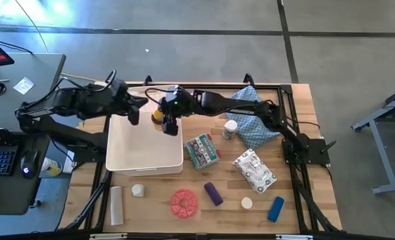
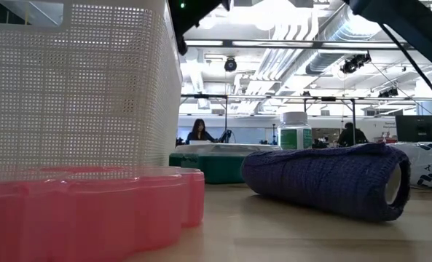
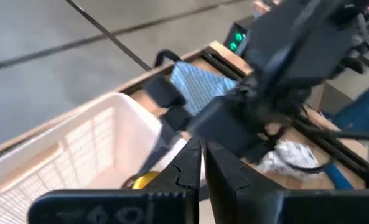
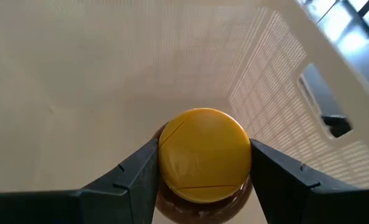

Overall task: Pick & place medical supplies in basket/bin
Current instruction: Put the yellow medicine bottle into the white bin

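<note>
My right gripper grasps the amber yellow-capped bottle, one finger pressed on each side of the cap. In the high view the bottle hangs over the far right corner of the white bin, above its interior; the wrist view looks straight down past the cap onto the bin's pale floor and slotted wall. The bottle's base does not touch the floor.

My left gripper is clenched, fingers together on nothing, hovering at the bin's far rim at about 11 o'clock from the bin's centre.

Supplies on the table, clock directions from the bin's centre in the high view:
- green-white printed packet, 3 o'clock, just beside the bin wall.
- white-capped jar, 3 o'clock, against the blue patterned cloth.
- white printed packet, 4 o'clock, well apart.
- purple cylinder, 4 o'clock.
- red disc, 5 o'clock.
- blue cylinder, 4 o'clock, near the table's edge.
- small white-capped jar, 6 o'clock; white tube, 7 o'clock.
</note>
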